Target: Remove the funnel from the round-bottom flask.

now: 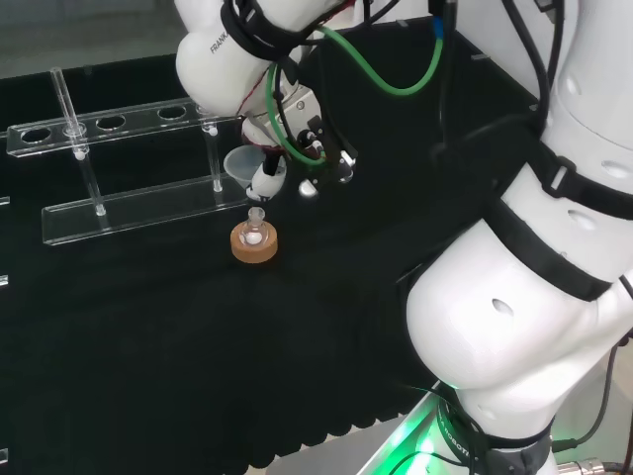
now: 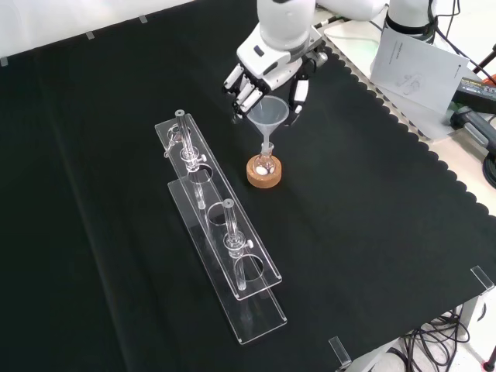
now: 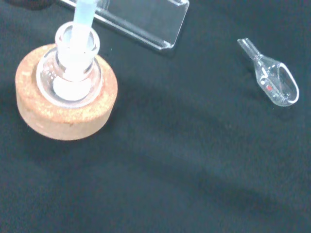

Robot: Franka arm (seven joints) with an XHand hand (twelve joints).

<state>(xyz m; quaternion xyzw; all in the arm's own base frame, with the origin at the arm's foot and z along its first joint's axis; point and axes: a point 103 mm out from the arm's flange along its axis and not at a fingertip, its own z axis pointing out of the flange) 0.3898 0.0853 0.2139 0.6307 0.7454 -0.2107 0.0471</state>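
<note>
Cork ring (image 2: 264, 172) is seen nearest in the front view, seating the round-bottom flask (image 2: 265, 163); funnel (image 2: 268, 116) stands upright, stem in the neck; beyond, the hand (image 2: 267, 66) has fingers (image 2: 299, 94) curled round the funnel's bowl, so lift is judged vertical

Head view: camera behind and above the arm's base, looking over the white links (at right) to the black cloth (image 1: 148, 336). Front view: opposite the arm, looking down on the cloth, about a quarter turn from the head view. Wrist view: close above the cork ring (image 3: 65, 104). All three views share the cork ring and the clear rack (image 2: 225, 256).
</note>
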